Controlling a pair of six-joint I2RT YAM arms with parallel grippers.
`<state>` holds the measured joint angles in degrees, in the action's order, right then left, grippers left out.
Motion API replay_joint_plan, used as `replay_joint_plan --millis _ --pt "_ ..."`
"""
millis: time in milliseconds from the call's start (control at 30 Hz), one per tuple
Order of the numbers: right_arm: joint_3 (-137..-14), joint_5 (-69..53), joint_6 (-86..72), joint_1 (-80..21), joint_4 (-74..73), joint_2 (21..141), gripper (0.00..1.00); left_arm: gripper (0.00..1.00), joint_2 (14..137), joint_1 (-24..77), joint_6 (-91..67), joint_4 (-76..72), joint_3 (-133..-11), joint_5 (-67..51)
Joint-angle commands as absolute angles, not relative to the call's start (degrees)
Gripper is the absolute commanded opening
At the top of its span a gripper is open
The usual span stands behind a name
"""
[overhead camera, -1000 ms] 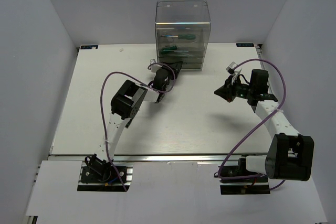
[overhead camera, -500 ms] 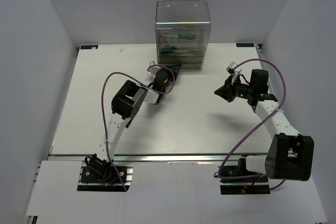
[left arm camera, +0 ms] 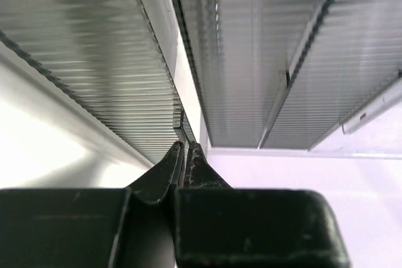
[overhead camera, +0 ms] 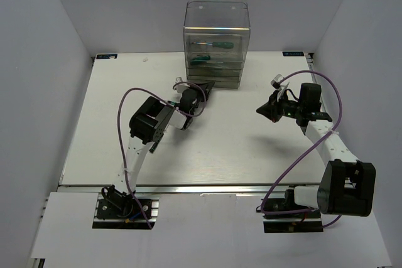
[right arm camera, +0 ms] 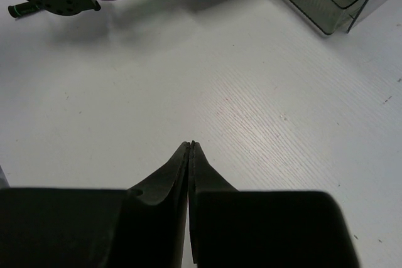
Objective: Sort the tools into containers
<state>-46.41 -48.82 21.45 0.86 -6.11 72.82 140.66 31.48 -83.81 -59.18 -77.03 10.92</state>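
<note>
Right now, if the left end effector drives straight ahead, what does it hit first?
A ribbed drawer of the clear box. The left end effector, shut, points right at its edge. Whether they touch is unclear.

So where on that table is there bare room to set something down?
The wide middle of the table between the left arm and right arm is bare, as is the strip by the left wall. Crowded: in front of the box, where the left pincer noses in.
</note>
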Motion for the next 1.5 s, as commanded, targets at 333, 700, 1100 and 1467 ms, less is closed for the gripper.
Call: replay_joint_plan --millis 333,700,1100,1467 --pt "-47.4 -51.3 21.4 1.1 -6.3 73.1 0.16 0.0 125.8 31.2 -79.9 -52.3 -64.0 9.6" --pt "-51.9 -51.5 30.7 -1.7 -17.6 75.7 0.42 0.53 119.5 31.2 -79.6 -46.1 -60.3 4.4" --pt "-59.7 -35.8 28.3 -18.9 -17.5 78.8 0.0 0.2 93.7 30.9 -59.4 -7.1 -59.2 0.8" --pt "-88.9 -25.3 18.7 -37.3 -28.6 107.3 0.66 0.66 53.7 22.9 -55.5 39.3 -50.3 15.0"
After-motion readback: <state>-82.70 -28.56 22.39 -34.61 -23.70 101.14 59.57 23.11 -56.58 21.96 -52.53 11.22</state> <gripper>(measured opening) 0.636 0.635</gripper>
